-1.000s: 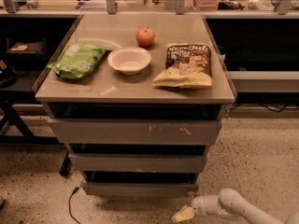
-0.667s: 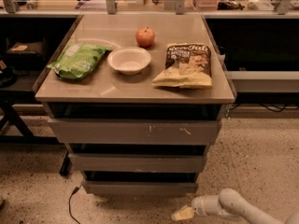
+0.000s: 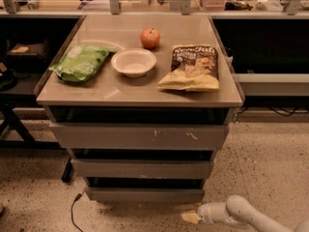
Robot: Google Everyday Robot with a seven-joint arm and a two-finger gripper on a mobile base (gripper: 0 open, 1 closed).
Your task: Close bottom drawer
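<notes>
Nearest, I am watching my gripper [image 3: 190,217] hanging low near the speckled floor [image 3: 43,204]; I cannot tell whether it is open or closed. Just beyond and to its left, the bottom drawer [image 3: 145,195] is showing its plain grey front, not touching it. Farther up, the middle drawer [image 3: 142,168] and top drawer [image 3: 140,137] are sitting under a tabletop [image 3: 111,88] carrying a green bag [image 3: 79,63], white bowl [image 3: 133,62], chip bag [image 3: 190,67] and, farthest, an apple [image 3: 150,38].

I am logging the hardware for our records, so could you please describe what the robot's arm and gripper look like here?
The arm is smooth, off-white and tubular, with rounded joint housings; no cables or markings show. Its gripper, low at the lower right near the bottom drawer, ends in a pale yellowish-tan tip.
</notes>
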